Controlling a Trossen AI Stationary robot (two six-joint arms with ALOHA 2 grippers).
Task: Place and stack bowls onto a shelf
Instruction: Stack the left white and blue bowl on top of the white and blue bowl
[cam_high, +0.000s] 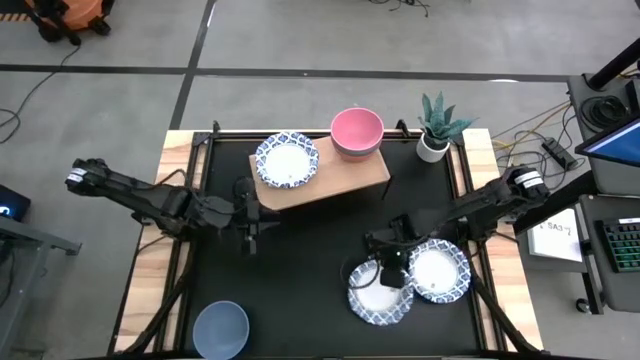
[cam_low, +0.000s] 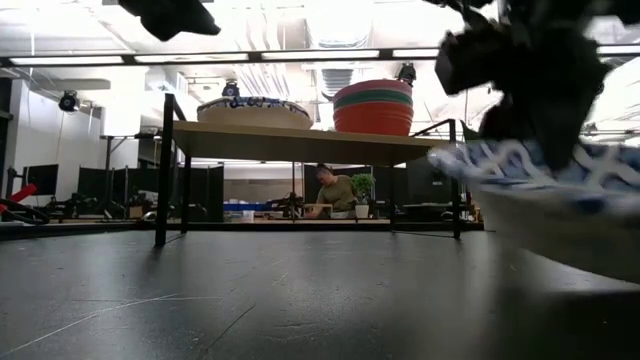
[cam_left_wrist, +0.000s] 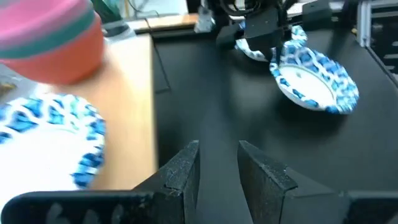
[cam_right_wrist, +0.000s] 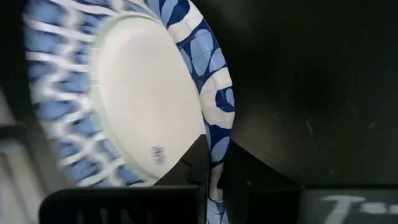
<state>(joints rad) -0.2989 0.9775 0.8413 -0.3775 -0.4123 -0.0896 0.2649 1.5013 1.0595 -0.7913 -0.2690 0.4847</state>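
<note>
The wooden shelf (cam_high: 335, 185) carries one blue-patterned white bowl (cam_high: 287, 160) and a stack with the pink bowl (cam_high: 357, 130) on top; the low view shows green and red bowls (cam_low: 372, 118) beneath it. My right gripper (cam_high: 393, 270) is shut on another patterned bowl (cam_high: 378, 297) at the table's near right. A further patterned bowl (cam_high: 440, 272) lies just beside it on its base. A blue-grey bowl (cam_high: 220, 328) sits at the near left edge. My left gripper (cam_high: 248, 228) hovers open off the shelf's near left corner and holds nothing. My right gripper pinches the patterned bowl's rim (cam_right_wrist: 216, 146), one finger inside the bowl (cam_right_wrist: 186, 171) and one on its outer wall. The fingers come from above, slanting down. The bowl (cam_left_wrist: 314, 81) hangs tilted below them, and in the low view its underside (cam_low: 560, 225) shows above the table.
A small white pot with a green plant (cam_high: 436, 128) stands at the far right corner beside the shelf. Black table (cam_high: 300, 280) lies bare between the two arms. A person (cam_low: 335, 192) sits in the room beyond the table.
</note>
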